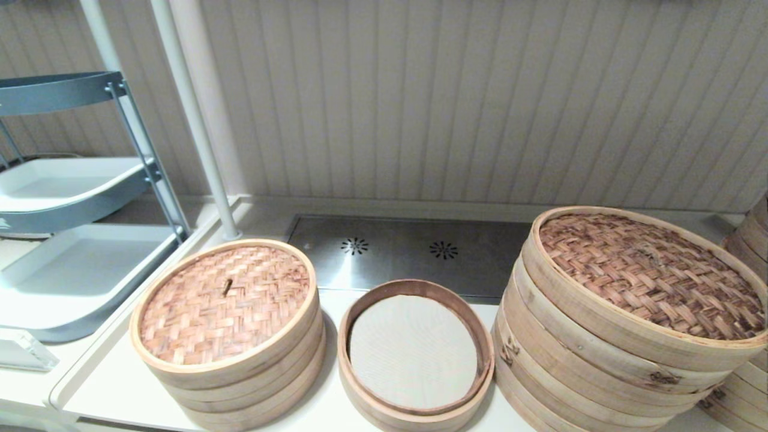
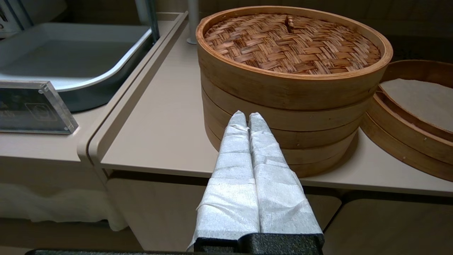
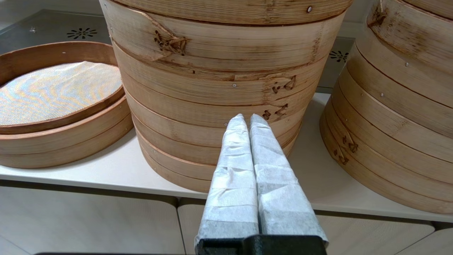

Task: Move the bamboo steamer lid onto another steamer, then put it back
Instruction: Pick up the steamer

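Observation:
The small bamboo steamer lid [image 1: 225,302] [image 2: 292,42], reddish-brown herringbone weave with a tiny loop handle, rests on the pale three-tier steamer [image 1: 240,384] [image 2: 283,120] at the counter's left. The low steamer with a darker rim [image 1: 415,354] [image 2: 414,117] [image 3: 56,106] stands uncovered beside it, its grey-white liner showing. My left gripper [image 2: 248,114] is shut and empty, held off the counter's front edge facing the three-tier steamer. My right gripper [image 3: 245,117] is shut and empty too, in front of the large stack. Neither gripper shows in the head view.
A much larger steamer stack with a dark woven lid [image 1: 630,312] [image 3: 226,81] stands at the right, another stack [image 1: 750,300] [image 3: 400,106] beyond it. A steel panel [image 1: 408,252] lies behind. A grey shelf with white trays [image 1: 72,240] and a clear sign holder [image 2: 33,106] stand left.

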### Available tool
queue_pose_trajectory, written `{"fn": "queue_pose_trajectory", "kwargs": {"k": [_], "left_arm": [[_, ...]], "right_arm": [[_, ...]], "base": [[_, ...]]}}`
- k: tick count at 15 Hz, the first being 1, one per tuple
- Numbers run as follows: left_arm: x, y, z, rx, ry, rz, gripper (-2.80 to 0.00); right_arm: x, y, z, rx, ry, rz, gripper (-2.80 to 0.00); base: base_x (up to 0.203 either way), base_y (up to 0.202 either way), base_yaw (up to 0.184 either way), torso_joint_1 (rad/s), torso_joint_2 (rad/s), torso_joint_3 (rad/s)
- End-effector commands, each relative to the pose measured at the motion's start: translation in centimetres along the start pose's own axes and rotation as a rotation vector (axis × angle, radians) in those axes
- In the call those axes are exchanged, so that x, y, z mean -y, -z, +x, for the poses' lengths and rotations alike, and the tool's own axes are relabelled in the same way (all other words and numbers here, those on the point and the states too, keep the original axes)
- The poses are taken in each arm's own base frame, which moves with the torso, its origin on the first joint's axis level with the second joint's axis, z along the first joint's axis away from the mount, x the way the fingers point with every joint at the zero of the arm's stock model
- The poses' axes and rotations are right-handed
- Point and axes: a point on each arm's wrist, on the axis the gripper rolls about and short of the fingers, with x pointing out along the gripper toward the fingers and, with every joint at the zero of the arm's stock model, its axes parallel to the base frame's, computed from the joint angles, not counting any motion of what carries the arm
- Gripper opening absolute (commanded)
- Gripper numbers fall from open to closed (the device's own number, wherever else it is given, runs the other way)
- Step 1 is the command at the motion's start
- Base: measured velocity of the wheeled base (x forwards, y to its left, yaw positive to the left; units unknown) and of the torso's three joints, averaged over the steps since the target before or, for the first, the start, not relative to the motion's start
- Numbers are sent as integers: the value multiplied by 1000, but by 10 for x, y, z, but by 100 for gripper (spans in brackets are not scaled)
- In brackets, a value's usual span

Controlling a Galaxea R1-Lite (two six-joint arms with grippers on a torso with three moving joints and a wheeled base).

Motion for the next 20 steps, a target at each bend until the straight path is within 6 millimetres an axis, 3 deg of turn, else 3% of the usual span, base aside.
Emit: {"fn": "queue_pose_trajectory", "kwargs": {"k": [1, 8, 11, 13, 16, 20], "left_arm": [[0, 0, 0, 0, 0, 0, -280], [0, -6, -2, 19, -3, 10, -280], [0, -61, -14, 94, 15, 10, -280], [1, -105, -9, 58, 25, 7, -280], [1, -151, 31, -93, 37, -1, -280], [2, -189, 115, -321, 98, -37, -280]], "right_arm": [[0, 1, 0, -4, -1, 0, -280], [0, 1, 0, -5, -1, -1, -280], [0, 1, 0, -4, -1, -1, -280], [0, 1, 0, -4, -1, -1, -280], [0, 1, 0, -4, -1, -1, -280], [0, 1, 0, -4, -1, -1, -280]], "base": [[0, 0, 0, 0, 0, 0], [0, 0, 0, 0, 0, 0], [0, 0, 0, 0, 0, 0], [0, 0, 0, 0, 0, 0], [0, 0, 0, 0, 0, 0], [0, 0, 0, 0, 0, 0]]}}
